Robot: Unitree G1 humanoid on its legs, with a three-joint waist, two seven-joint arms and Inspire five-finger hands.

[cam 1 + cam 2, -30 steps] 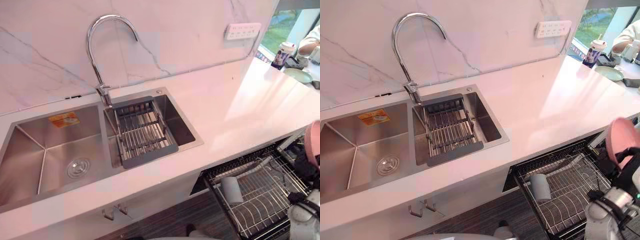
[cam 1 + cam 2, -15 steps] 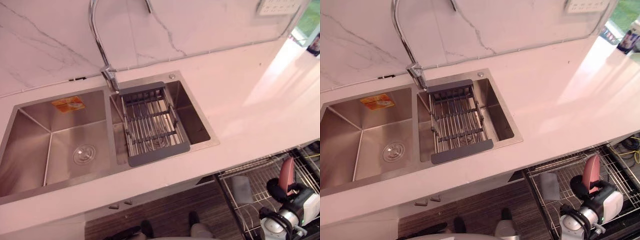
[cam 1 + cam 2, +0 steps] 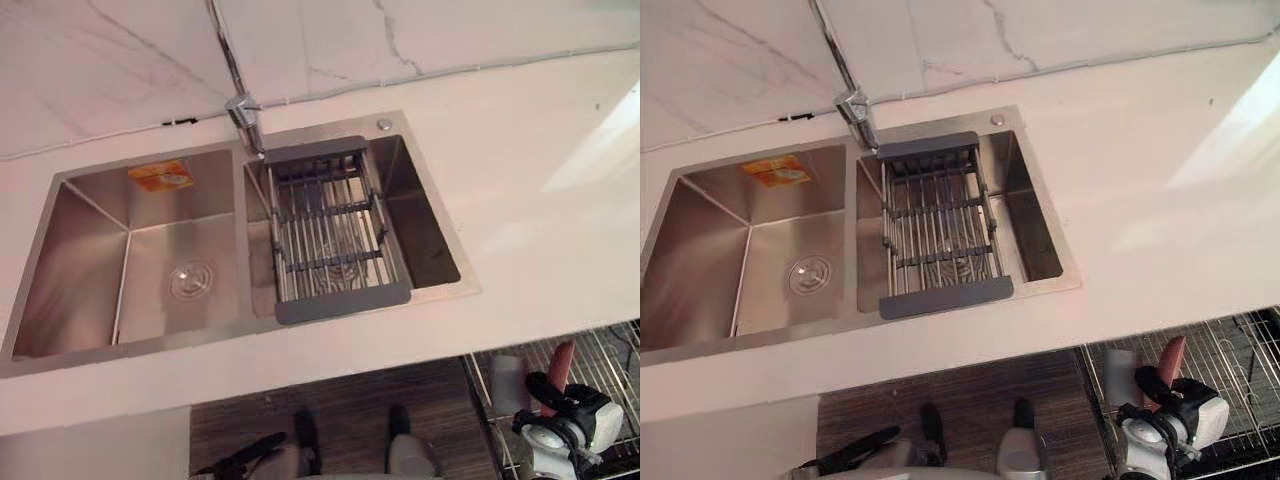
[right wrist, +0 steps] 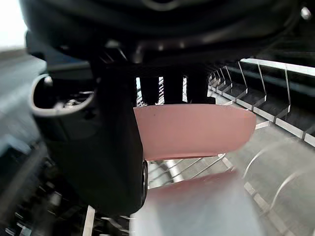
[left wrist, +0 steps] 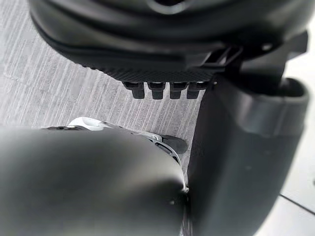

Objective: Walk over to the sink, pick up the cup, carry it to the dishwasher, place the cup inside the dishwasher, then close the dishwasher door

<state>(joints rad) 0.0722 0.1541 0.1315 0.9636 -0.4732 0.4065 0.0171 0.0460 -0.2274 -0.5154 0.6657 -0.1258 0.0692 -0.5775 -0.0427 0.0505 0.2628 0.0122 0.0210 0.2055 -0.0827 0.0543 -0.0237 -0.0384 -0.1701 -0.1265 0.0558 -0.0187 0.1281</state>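
Sight of the curved chrome tap [image 3: 243, 108] is cut off at the top edge of the left eye view, above a double stainless-steel sink [image 3: 90, 250] with a grey slatted drainer [image 3: 335, 230] in its right basin. Low right, a pink cup [image 3: 560, 362] is clasped by the right hand [image 3: 548, 388] over the dishwasher's wire rack [image 3: 612, 350]. In the left wrist view, the left hand [image 5: 167, 89] is seen relaxed and empty above grey floor [image 5: 59, 88]. In the right wrist view, the cup is gripped by curled fingers [image 4: 172, 88]; the grey cup below it is blurred.

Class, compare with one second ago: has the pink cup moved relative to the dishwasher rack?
Yes. Against the dishwasher rack, the pink cup in the right hand has come down from above it, closer to the grey cup.
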